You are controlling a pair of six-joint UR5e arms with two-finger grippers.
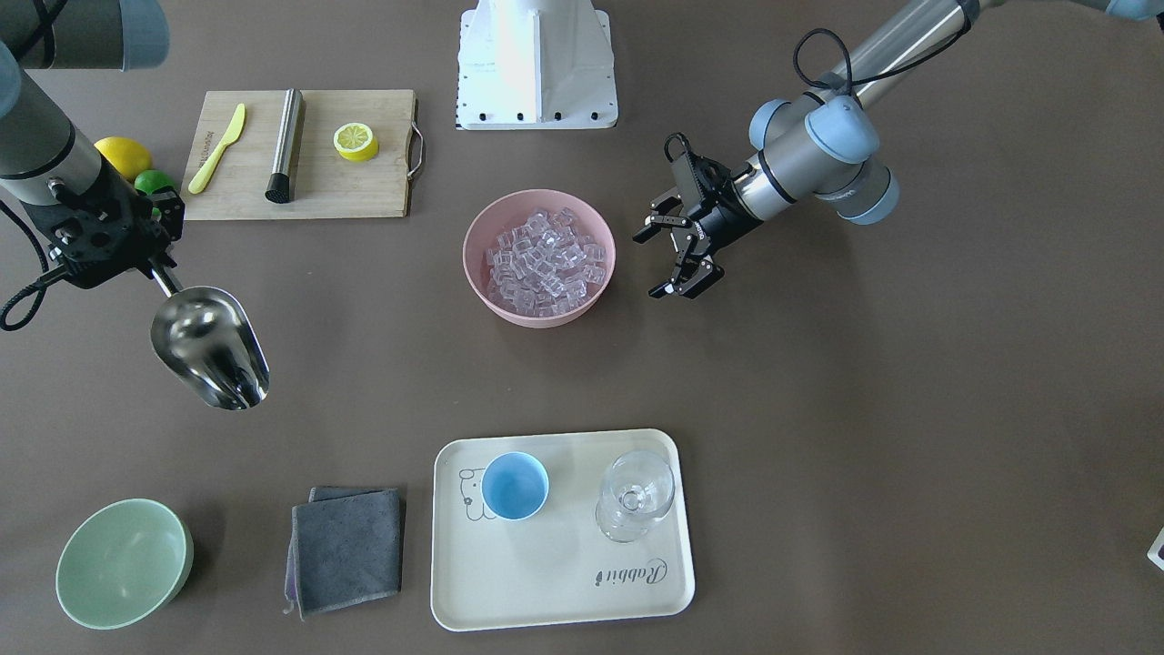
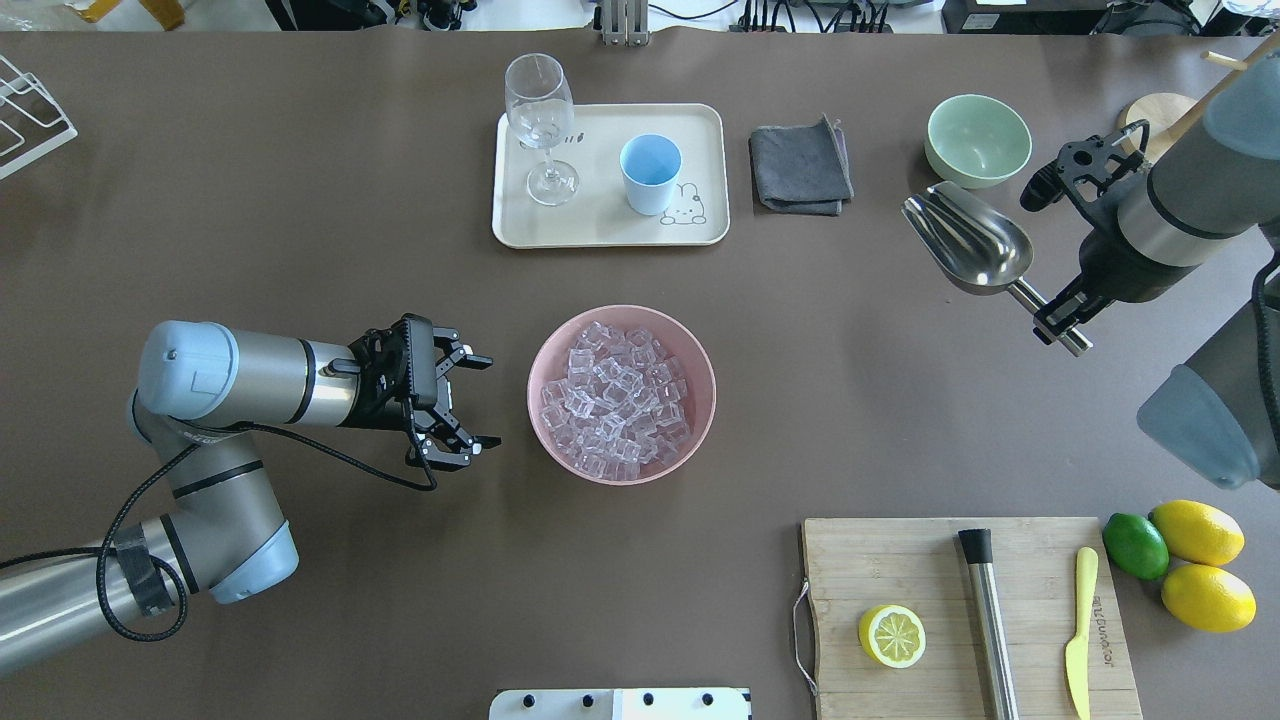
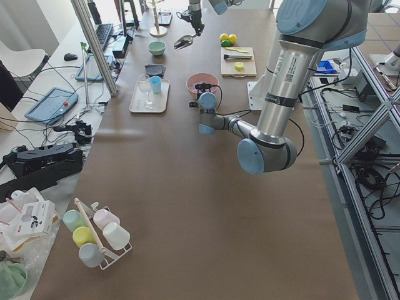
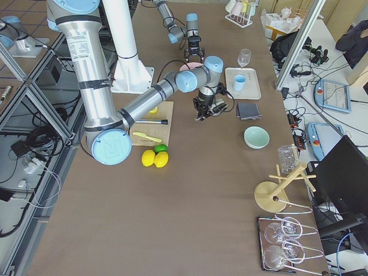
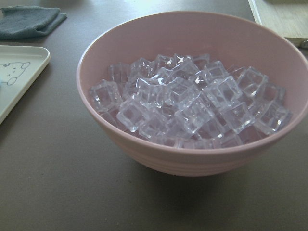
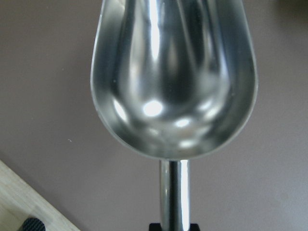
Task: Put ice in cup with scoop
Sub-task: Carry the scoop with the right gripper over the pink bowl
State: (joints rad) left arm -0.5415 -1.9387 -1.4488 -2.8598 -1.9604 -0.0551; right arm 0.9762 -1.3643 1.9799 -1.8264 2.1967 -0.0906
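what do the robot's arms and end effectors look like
Both the left arm and right arm are silver metal tubes with light-blue joint caps. Each carries a black two-finger end effector: the left end effector and right end effector. A black cable loops along the left arm.

Bare table (image 2: 600,275) between pink bowl (image 2: 622,312) and tray (image 2: 600,225), glass (image 2: 540,110) beside cup (image 2: 650,175)

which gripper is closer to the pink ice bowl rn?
Left. The left gripper is open just beside the pink bowl; right gripper, holding the scoop, is far off on its other side.
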